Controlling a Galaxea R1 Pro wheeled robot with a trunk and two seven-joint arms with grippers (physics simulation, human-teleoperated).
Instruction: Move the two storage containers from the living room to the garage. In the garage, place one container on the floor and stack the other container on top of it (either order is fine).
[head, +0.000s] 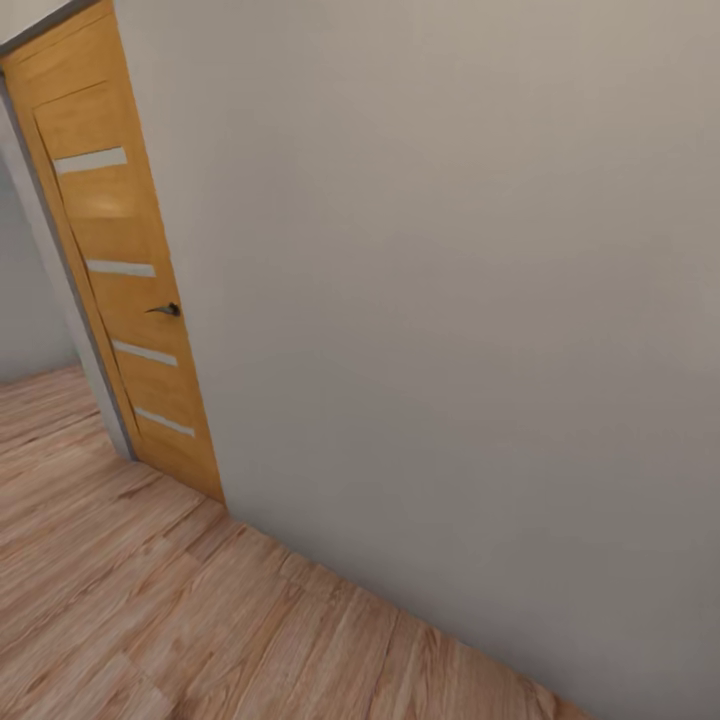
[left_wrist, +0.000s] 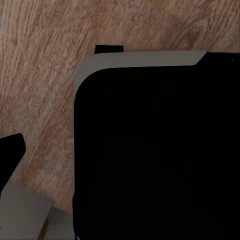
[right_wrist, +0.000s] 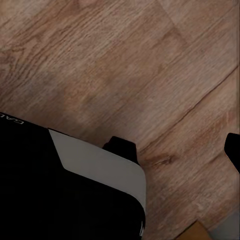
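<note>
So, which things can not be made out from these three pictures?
- Behind the wooden door, head view: it stands closed, so the room beyond is hidden.
- Door's top right corner, head view: cut off by the picture's edge.
- Wood-plank floor, left wrist view: largely hidden by the robot's black body.
- Fingers, both wrist views: dark tips sit at the edges, so open or shut cannot be judged.
- Lettering on the black body, right wrist view: cut off, unreadable.

An orange-brown door (head: 120, 260) stands beside a plain wall (head: 450, 300) on wood-plank flooring (head: 130, 620).
</note>
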